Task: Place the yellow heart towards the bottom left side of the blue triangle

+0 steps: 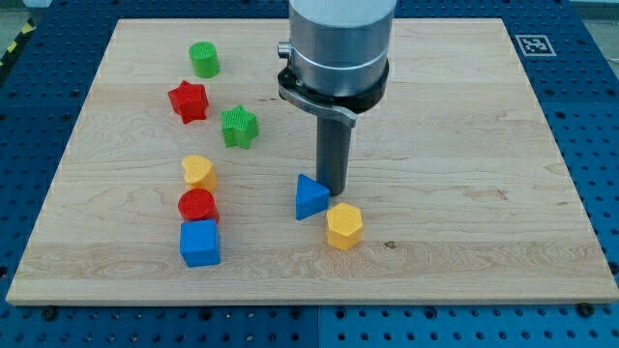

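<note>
**Tip parked beside blue triangle, yellow heart off to its left**

Wooden board fills the view on a blue perforated table. Arm's grey cylinder body hangs above the blue triangle; no jaws on this rig, just a dark rod. My tip sits just beside the triangle's upper right edge; can't tell if touching. Yellow hexagon just to the triangle's lower right. Blue cube well left and a bit below the triangle, red cylinder left of it, yellow heart left and slightly above, well apart. Green star, red star, green cylinder up-left of the triangle.
</note>
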Motion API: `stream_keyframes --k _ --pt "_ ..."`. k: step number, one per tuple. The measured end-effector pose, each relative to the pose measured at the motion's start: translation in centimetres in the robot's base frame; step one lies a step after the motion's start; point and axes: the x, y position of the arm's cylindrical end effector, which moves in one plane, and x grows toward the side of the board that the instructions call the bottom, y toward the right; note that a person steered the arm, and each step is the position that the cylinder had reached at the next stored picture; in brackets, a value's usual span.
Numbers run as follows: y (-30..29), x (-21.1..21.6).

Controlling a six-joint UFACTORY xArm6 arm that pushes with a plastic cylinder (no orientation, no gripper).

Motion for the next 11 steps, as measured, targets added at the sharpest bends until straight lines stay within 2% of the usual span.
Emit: stream_keyframes --k 1,2,3,5,6,9,11 --pt "0.0 -2.3" --pt "-4.3 -6.1" --pt "-10.4 -7.4" --pt "-18.4 -7.1" --pt "-19.7 -3.6" --pt "-9.5 -0.8" --pt "-5.2 1.3"
